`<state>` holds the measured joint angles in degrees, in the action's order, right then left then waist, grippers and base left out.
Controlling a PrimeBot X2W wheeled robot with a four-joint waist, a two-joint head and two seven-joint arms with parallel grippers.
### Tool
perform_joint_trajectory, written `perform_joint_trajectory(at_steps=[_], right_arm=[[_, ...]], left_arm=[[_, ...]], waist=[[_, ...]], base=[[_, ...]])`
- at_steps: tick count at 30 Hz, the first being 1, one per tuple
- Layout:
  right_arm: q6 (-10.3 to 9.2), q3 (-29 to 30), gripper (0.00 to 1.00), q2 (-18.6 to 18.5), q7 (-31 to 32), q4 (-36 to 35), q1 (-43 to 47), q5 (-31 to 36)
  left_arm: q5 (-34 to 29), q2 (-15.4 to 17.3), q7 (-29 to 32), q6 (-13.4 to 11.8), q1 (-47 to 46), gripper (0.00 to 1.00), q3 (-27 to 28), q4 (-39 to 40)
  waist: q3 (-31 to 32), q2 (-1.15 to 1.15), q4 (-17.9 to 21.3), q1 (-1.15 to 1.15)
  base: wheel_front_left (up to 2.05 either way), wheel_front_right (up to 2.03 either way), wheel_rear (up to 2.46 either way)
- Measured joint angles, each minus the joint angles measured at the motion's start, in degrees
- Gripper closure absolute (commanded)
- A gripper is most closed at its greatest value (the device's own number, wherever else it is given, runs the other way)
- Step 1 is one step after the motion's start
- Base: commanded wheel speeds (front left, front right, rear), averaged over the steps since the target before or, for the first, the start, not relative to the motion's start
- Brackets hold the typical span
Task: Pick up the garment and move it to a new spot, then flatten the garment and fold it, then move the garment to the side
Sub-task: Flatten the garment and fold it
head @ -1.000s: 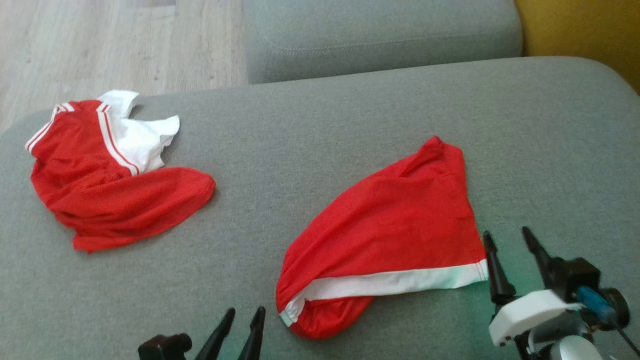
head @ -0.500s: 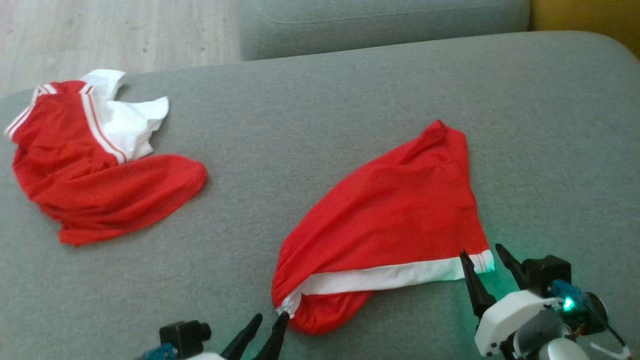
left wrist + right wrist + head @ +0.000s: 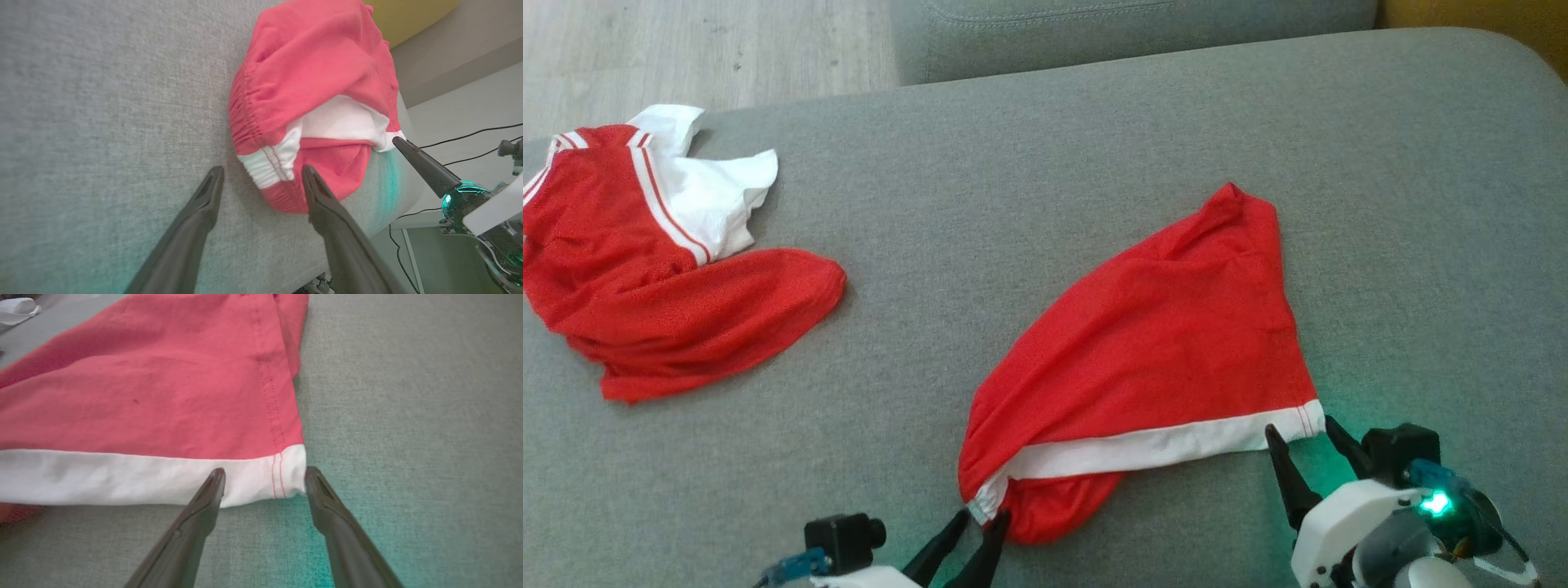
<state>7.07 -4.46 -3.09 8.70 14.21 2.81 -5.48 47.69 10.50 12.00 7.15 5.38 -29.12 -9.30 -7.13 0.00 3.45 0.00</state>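
1. Garment (image 3: 1152, 351): red with a white band, lying rumpled on the grey sofa cushion (image 3: 1029, 212), right of centre. Its underside fold is partly visible.
2. Left gripper (image 3: 984, 516): fingers apart, flanking the gathered white corner at the garment's near-left end, gripping nothing (body cut off at the frame edge).
3. Right gripper (image 3: 1298, 426): likewise parted, astride the band's right corner, empty. Contact with the fabric cannot be confirmed.
4. Second red-and-white garment (image 3: 645, 269): far left, well apart, partly cut off.

Grey fabric seat cushion (image 3: 1029, 163), second grey cushion (image 3: 1135, 33) behind it — pale wood-plank floor (image 3: 686, 49), yellow surface (image 3: 1486, 20) beyond
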Motion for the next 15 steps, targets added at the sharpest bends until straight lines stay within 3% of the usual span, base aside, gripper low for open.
perform_joint_trajectory(at_steps=[15], right_arm=[[0.0, 0.23, 0.0, 0.3, 1.43, 3.98, -3.39, 0.0]], left_arm=[[3.44, 1.01, -2.85, 0.01, -3.39, 0.0, -3.32, -1.91]], waist=[[-1.28, 0.0, -0.45, 0.0]], base=[[0.0, 0.0, 0.0]])
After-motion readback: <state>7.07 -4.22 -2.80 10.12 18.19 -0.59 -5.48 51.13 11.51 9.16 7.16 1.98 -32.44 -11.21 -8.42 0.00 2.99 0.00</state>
